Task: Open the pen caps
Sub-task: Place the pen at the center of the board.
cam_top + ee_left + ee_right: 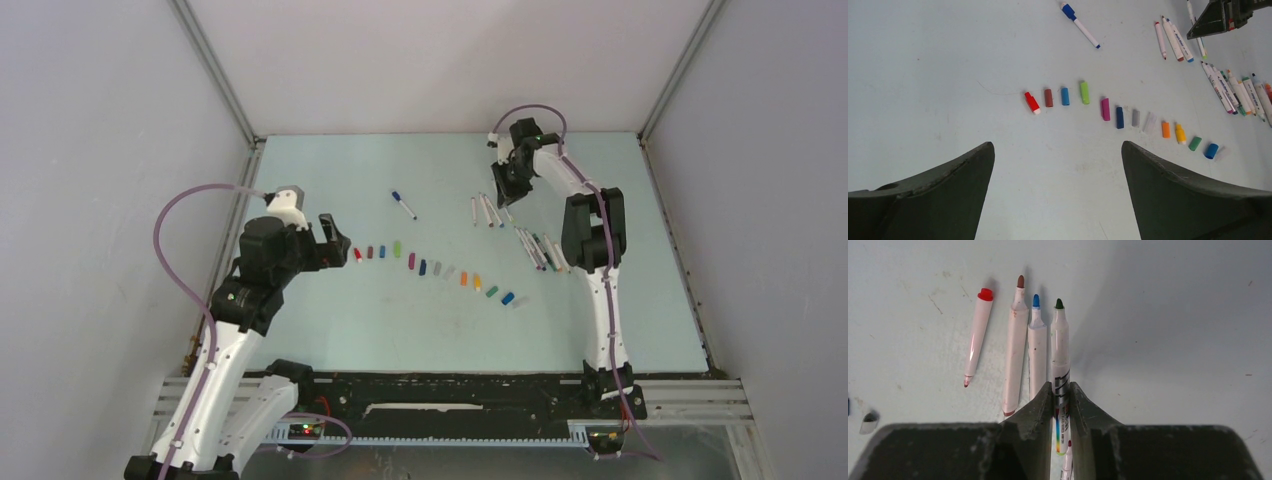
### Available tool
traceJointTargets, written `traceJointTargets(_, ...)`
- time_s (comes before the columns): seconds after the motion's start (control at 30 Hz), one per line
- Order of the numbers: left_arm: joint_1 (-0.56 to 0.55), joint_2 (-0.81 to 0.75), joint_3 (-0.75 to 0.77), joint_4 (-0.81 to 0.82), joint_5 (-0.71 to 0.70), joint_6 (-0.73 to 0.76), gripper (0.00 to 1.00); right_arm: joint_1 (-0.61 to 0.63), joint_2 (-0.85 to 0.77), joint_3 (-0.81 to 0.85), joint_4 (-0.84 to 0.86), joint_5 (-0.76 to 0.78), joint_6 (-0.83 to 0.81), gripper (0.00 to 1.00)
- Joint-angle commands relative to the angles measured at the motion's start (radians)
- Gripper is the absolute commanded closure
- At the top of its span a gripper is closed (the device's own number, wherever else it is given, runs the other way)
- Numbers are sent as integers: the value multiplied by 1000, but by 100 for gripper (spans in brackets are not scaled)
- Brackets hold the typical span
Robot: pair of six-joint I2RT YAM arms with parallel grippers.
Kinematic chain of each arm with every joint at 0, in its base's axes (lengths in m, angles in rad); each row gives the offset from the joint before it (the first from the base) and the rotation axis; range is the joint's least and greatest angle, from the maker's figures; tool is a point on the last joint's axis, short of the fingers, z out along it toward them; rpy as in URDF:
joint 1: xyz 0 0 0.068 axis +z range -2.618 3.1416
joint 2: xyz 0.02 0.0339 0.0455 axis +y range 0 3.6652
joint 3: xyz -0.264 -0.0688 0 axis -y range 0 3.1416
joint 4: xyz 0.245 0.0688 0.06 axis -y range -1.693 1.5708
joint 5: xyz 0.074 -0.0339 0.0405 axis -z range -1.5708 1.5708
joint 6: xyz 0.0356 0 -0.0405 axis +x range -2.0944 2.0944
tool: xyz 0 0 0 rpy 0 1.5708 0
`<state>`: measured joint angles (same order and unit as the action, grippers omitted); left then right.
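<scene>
Dark-grey plastic fingers [1040, 405] of the right gripper [1061, 390] stand drawn in close on either side of a green-tipped pen [1060, 340]; its white barrel runs between them and its bare nib points away across the pale table [1173, 315]; whether the pads truly pinch the barrel or merely flank it, the wrist view does not settle. Just beside it lie three more uncapped pens [1017, 350], the brown- and blue-tipped ones side by side, the red one a little apart and turned the other way; nearer the arm's base a larger bundle of bare pens [540, 250] lies in a loose fan.

Across the table the left gripper [1058, 150] hangs above the surface, jaws spread wide with nothing between them; ahead of it a curved row of loose caps [1105, 109] runs from a red one [1032, 102] at its own end to a blue one [1211, 150] near the bundle, about a dozen in all, each lying apart from any pen.

One item remains: a lone blue pen [1083, 29], beyond the row and well apart from both groups, still wears its blue cap [1068, 10]. On this showing the job is nearly done; every other pen in view is open, and the last step is likely to fetch that blue pen and pull its cap.
</scene>
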<state>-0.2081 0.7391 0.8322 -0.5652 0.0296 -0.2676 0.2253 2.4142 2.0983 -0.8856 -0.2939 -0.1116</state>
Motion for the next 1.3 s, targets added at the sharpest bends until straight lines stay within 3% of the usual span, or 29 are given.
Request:
traceJointTargets(0.0,10,-5,-12,7,-11,28,0,8,22,57,-3,41,25,81)
traceJointTargets(0.63,12,-7,-12,8,-5,28,0,36,-46,63,-9,47,17,74)
traceJointTargets(1.07,12,-13,-13,9,-3,28,0,149,-107,68,-8,100,-15,74)
traceJointTargets(1.27,12,-14,-14,10,-2,28,0,209,-114,87,-8,25,-4,74)
